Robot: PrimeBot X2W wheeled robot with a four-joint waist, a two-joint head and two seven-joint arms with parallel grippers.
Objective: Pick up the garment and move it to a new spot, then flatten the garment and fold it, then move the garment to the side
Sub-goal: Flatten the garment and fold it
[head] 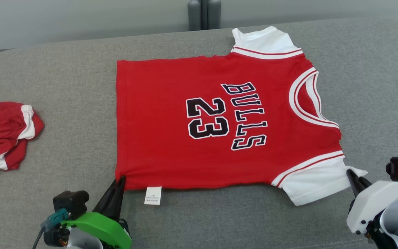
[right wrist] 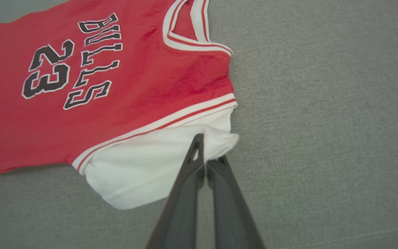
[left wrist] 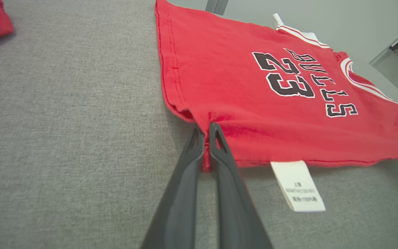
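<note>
Here's the jersey (head: pixel 171 145), spread flat and face up on the grey tabletop (head: pixel 64 69), well to the right of the crumpled red shorts (head: pixel 3 135) and not touching them. The left hand (head: pixel 120 180) is pinched tight on the hem corner nearest the shorts, with a sliver of red cloth between its closed fingers. The right hand (head: pixel 353 174) is clamped on the edge of the white sleeve (head: pixel 316 185) at the end farthest from the shorts. This is light, limp knit, I'd say: no stiffness at all, so it will sag and drape the instant it's lifted, and such a thin pinch could slip if tugged hard. Two points along the one long edge look like the right holds. Lift both together and level, and the cloth should carry over in a clean fold rather than bunch.
</note>
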